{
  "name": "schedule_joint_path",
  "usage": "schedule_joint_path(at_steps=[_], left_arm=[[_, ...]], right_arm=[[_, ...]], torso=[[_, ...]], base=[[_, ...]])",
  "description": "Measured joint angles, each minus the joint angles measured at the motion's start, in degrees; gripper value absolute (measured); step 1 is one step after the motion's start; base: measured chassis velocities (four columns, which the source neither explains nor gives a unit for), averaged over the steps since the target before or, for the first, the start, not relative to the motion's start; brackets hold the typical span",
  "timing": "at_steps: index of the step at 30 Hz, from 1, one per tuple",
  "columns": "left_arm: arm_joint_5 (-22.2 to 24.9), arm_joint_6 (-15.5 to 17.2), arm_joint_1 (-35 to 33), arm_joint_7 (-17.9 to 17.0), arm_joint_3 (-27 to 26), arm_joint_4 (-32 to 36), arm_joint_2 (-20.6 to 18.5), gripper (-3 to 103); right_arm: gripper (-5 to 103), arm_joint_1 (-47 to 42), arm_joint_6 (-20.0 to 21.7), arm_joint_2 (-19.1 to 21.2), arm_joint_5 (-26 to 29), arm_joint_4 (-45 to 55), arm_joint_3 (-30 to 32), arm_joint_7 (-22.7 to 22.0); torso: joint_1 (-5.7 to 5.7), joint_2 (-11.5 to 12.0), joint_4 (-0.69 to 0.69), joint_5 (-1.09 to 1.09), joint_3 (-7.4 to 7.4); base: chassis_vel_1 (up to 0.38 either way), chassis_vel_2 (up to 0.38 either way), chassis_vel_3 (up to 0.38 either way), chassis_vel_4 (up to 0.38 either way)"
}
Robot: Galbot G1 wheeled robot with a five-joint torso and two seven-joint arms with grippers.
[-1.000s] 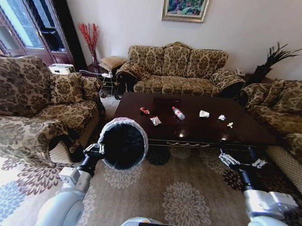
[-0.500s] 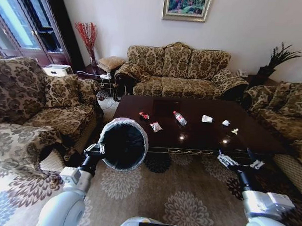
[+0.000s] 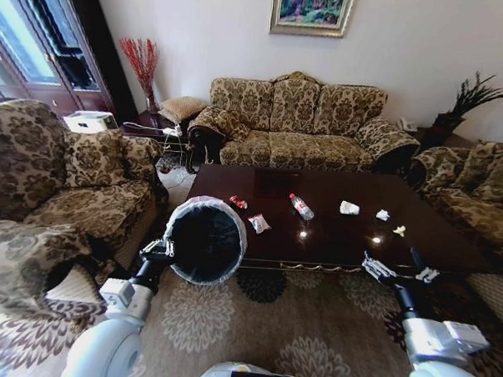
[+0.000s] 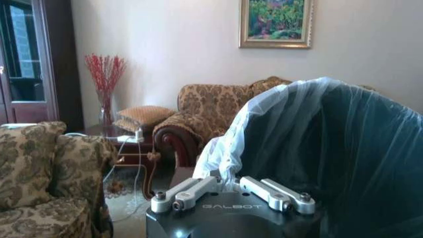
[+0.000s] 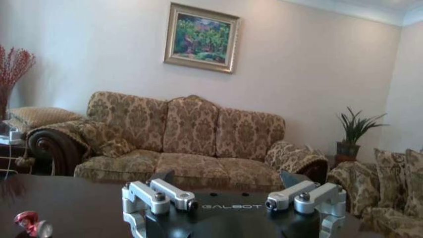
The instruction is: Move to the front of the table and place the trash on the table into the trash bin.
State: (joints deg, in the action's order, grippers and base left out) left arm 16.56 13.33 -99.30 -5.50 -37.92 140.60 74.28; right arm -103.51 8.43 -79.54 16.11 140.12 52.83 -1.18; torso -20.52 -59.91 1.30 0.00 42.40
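Table [image 3: 333, 234] looms nearer; left fingers [image 3: 159, 250] keep trash bin [image 3: 204, 241].

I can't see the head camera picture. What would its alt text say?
The left gripper holds a lined trash bin before a dark coffee table strewn with a bottle, wrappers and paper wads. The right gripper hovers open; sofas surround.

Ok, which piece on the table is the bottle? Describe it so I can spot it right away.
Start at the dark glossy table in front of the three-seat sofa. Near the middle of its top lies the bottle, on its side, with wrappers toward the robot's left and white paper wads toward its right. It is the one long, clear piece with a red cap and label.
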Motion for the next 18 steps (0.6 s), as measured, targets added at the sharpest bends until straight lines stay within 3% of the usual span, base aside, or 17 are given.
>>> schedule_joint_path(at_steps=[18], left_arm=[[-0.7,-0.9,-0.4,0.2,-0.3,-0.6,0.5,0]], right_arm=[[100,1.4,0.2,0.5,-0.7,-1.2,-1.7,0.0]], torso=[[0.02,0.0,0.02,-0.01,-0.02]], base=[[-0.099,0.154,0.161,-0.096]])
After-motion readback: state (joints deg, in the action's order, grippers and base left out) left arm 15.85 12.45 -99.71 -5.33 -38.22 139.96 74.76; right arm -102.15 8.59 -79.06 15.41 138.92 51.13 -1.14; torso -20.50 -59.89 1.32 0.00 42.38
